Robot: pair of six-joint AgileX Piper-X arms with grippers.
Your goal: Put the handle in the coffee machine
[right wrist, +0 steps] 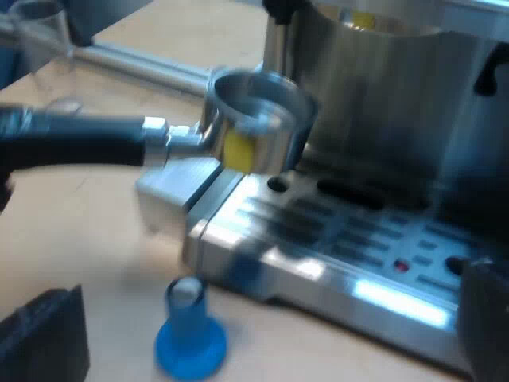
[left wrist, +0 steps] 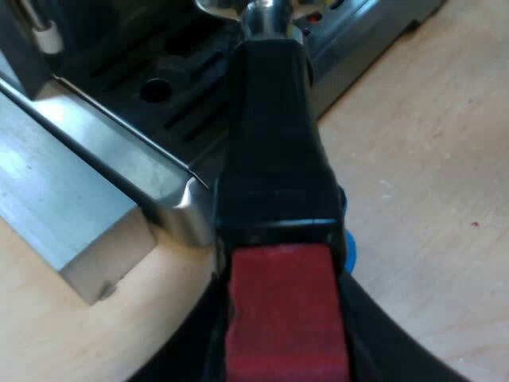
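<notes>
Red end [left wrist: 285,314] of the handle right up close, and the left gripper [left wrist: 286,350] has it pinched, a black finger [left wrist: 374,350] curving in on either side. That's a hold at the very tip, which looks chosen for leverage on the twist that locks it in. From there the dark handle [left wrist: 274,135] runs out towards the espresso machine [right wrist: 382,103]. The metal holder [right wrist: 258,111] at its end hangs over the near corner of the machine's drip tray [right wrist: 334,239], basket mouth up and roughly level, not touching the grate as far as I can see. It's out in front of the machine's body and low, short of the brew head, so I'd call this the approach. The holder has to go in under the machine's front, rise, then swing to lock, and it isn't seated yet. Carrying it level makes sense if there's anything in the basket, though I can't see inside. Right gripper [right wrist: 269,310] is spread wide, fingers apart with nothing between them, hanging in front of the machine's tray, out of the way, I'd guess. Blue tamper [right wrist: 189,338] stands upright on the wooden table [right wrist: 95,239] just in front of the tray's edge, below the handle's line and clear of it. The measuring glass [right wrist: 44,48] stands beyond the handle, well apart from the machine.
</notes>
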